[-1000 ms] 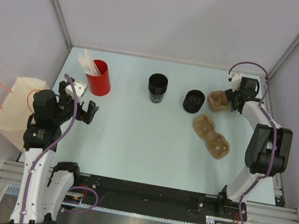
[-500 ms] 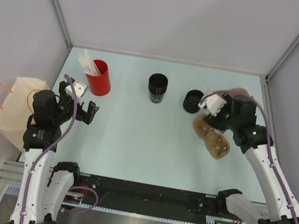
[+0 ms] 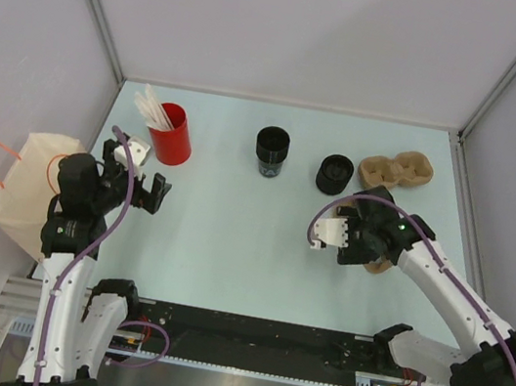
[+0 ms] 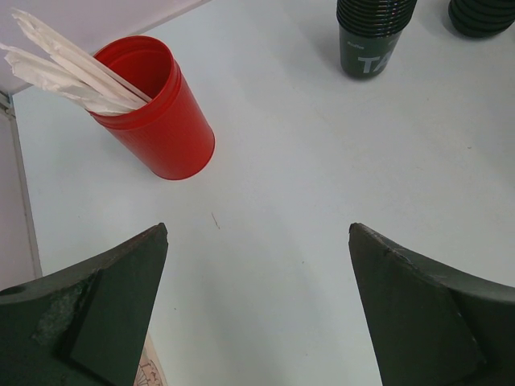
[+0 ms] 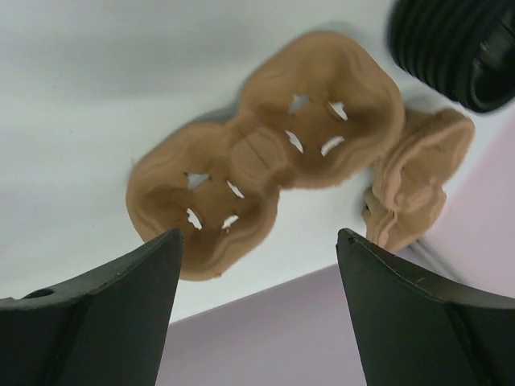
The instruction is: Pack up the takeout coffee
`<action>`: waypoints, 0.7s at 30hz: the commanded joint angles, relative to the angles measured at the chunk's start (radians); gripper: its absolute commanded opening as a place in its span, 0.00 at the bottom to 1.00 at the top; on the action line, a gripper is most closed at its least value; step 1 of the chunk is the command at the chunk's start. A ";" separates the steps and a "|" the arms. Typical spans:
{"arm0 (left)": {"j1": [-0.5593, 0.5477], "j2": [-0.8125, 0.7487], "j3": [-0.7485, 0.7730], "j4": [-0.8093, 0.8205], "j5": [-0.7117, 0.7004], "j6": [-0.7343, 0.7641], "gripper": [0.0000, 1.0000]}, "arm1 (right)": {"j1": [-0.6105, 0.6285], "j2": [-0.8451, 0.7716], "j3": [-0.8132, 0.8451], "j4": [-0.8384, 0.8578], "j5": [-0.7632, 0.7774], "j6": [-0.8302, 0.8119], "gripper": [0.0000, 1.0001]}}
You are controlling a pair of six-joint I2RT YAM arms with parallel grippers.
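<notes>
Left gripper (image 3: 150, 192) hangs over the table (image 3: 229, 248) with jaws spread wide, holding nothing. A cream bag (image 3: 27, 179) sits at its 9 o'clock, off the table edge, and a red cup (image 3: 171, 135) of white sticks (image 3: 153, 108) stands at its 12 o'clock. The coffee cup (image 3: 271, 150) stands upright and untouched at the table's 12 o'clock, with a squat black piece (image 3: 334, 174) near it at 3 o'clock. Right gripper (image 3: 360, 248), jaws apart and gripping nothing, hovers over a brown carrier (image 5: 265, 153). A second carrier (image 3: 396, 172) lies at the table's 2 o'clock.
</notes>
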 commanded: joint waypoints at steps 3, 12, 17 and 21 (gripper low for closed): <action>0.020 0.000 -0.008 0.024 -0.002 -0.013 0.99 | 0.053 0.124 0.006 -0.009 0.032 -0.096 0.80; 0.026 0.001 -0.009 0.026 0.003 -0.011 0.99 | 0.034 0.257 0.006 0.068 0.115 -0.206 0.83; 0.026 0.003 -0.009 0.027 0.001 -0.011 0.99 | 0.018 0.299 0.006 0.092 0.144 -0.257 0.84; 0.024 0.006 -0.009 0.027 0.000 -0.011 0.99 | 0.003 0.343 0.006 0.106 0.157 -0.289 0.84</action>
